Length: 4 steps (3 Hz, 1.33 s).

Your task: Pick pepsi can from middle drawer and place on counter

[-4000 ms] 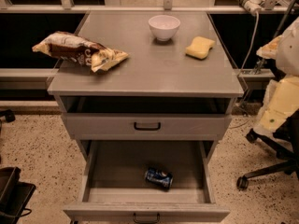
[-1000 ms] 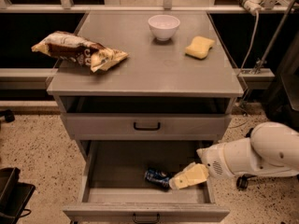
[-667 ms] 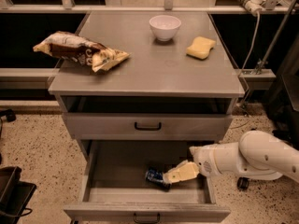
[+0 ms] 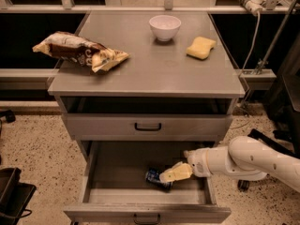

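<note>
Down in the open middle drawer (image 4: 119,165), my gripper (image 4: 174,174) sits against the pepsi can (image 4: 153,176). Grip state: I cannot tell.

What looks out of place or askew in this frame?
The pepsi can lies on its side in the open middle drawer, with the hand right at it. The snack bag hangs over the counter's left edge. Nothing looks spilled or damaged.
</note>
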Tool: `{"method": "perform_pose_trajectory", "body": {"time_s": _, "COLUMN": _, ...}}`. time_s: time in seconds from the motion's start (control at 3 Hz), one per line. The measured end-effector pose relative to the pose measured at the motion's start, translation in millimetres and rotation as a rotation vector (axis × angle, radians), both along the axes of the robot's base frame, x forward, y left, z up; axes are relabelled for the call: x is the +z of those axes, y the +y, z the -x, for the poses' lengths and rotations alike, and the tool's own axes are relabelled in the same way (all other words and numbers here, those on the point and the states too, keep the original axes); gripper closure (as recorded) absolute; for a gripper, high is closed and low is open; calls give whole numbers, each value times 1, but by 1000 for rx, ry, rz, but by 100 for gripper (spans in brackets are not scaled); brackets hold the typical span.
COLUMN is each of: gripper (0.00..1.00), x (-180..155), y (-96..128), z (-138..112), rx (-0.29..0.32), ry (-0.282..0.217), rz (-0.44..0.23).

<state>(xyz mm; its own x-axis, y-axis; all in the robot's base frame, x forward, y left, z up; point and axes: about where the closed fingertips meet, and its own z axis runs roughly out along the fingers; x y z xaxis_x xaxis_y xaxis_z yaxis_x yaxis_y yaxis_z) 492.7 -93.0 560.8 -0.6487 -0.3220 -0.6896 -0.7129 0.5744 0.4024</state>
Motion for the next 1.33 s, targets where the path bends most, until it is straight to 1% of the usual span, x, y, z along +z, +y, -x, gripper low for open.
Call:
{"method": "perform_pose_trajectory", "body": {"time_s": 0.33, "gripper": 0, "x": -16, "y": 10, "z": -8, "rx": -39, "ry": 7, "rz": -17}}
{"method": "perform_pose_trajectory", "body": {"time_s": 0.67, "gripper": 0, "x": -52, "y": 25, "z": -27, "rx": -61, "ry": -54, "rz": -6}}
{"method": "perform_pose_trajectory", "body": {"time_s": 1.0, "gripper": 0, "x": -94, "y": 28, "z": -48, "rx": -65, "ry": -97, "rz": 39}}
{"method": "perform_pose_trajectory", "body": {"time_s": 1.33, "gripper": 0, "x": -99, "y": 29, "z": -49, "rx": -68, "ry": -96, "rz": 39}}
